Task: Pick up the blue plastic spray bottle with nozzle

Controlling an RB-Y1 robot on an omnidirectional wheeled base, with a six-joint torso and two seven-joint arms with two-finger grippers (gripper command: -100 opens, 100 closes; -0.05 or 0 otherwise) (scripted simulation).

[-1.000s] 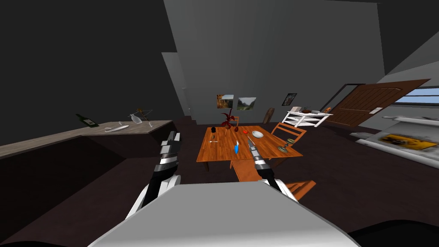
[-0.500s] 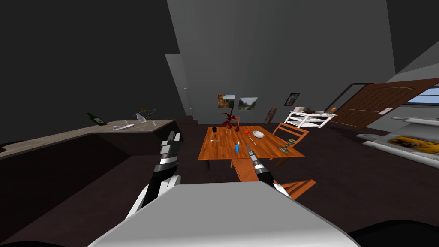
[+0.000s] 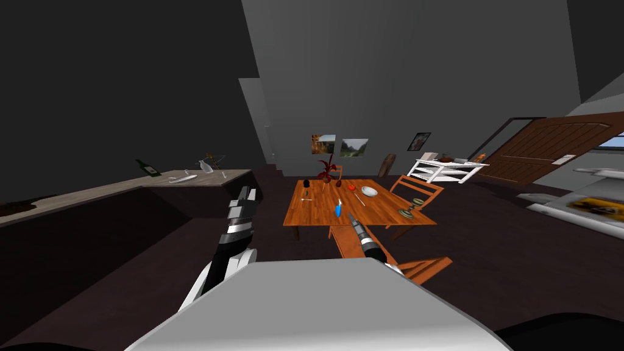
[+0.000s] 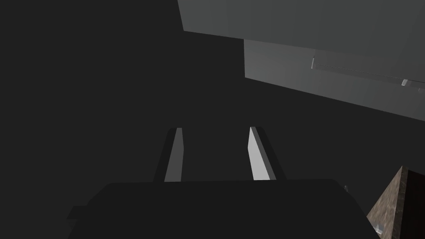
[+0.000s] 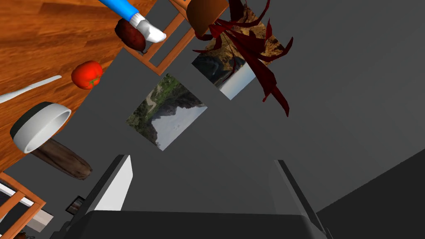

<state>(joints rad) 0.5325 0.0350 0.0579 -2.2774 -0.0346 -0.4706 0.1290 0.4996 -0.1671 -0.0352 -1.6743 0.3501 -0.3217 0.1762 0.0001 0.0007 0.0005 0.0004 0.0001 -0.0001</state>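
Note:
The blue spray bottle (image 3: 337,209) with a white nozzle stands close to the near edge of the wooden table (image 3: 314,216). My right gripper (image 3: 351,217) hovers over the table's near edge, just right of the bottle and closer to me than it. In the right wrist view the right gripper (image 5: 202,160) is open with nothing between its fingers. The spray bottle (image 5: 123,7) lies well off beyond one fingertip, away from the gap. My left gripper (image 3: 247,195) is raised left of the table. Its fingers (image 4: 174,153) stand apart with nothing between them.
On the table are a red-leaved plant (image 3: 327,167), a tomato (image 3: 351,187), a white bowl (image 3: 369,191), a spoon and a small stand (image 3: 405,212). Chairs (image 3: 353,241) sit at its near and right sides. A counter (image 3: 91,195) runs along the left.
My view has shifted, with the counter and door sliding right. The right gripper has drawn back toward me, from past the bottle to the table's near edge. The left arm holds still.

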